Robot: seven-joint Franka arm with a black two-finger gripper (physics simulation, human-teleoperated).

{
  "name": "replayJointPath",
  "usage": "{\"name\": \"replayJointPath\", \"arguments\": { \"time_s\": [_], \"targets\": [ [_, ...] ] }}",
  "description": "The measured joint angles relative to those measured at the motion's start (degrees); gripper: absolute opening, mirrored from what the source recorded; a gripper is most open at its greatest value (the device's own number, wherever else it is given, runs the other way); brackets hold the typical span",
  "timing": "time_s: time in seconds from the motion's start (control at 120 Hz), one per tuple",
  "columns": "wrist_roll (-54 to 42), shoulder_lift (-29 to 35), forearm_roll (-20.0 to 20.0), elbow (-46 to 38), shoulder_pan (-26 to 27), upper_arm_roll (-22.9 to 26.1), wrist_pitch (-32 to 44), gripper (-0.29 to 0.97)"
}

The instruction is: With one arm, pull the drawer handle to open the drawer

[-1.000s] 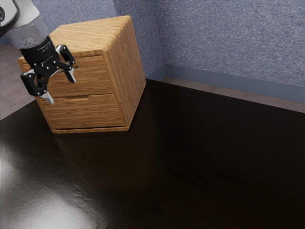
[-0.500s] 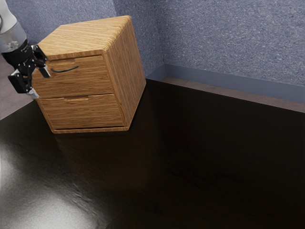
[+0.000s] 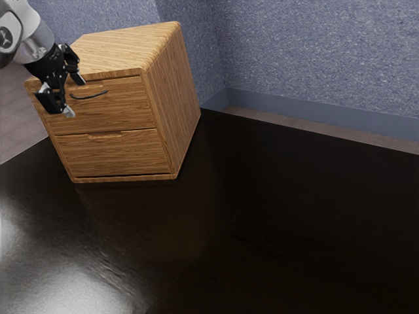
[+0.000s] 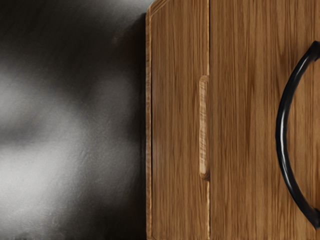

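Exterior view: your pincer (image 3: pixel 74 97) hung at the upper left, in front of a wooden cabinet (image 3: pixel 131 46) on the dark, glossy bench (image 3: pixel 262 229). Its fingers were spread wide and gripped nothing. One sat above and one below the end of the black handle (image 3: pixel 90 95) at the exterior view's left; contact could not be judged. The top drawer (image 3: pixel 118 108) looked flush with the cabinet.

Wrist view: the black handle (image 4: pixel 281 135) curved across the top drawer front, with the lower drawer's wooden pull (image 4: pixel 204 127) beside it and the bench (image 4: pixel 65 125) beyond.
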State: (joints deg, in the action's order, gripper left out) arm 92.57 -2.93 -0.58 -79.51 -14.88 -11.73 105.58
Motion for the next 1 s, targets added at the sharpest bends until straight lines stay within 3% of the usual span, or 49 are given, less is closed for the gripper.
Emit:
{"name": "replayJointPath", "arguments": {
  "time_s": [0.317,1.0],
  "targets": [
    [1.04,-1.55,-0.05,-0.25,-4.9,-0.05,3.54,0.68],
    [2.06,-5.14,0.33,0.42,-5.24,0.31,6.24,0.68]
  ]
}}
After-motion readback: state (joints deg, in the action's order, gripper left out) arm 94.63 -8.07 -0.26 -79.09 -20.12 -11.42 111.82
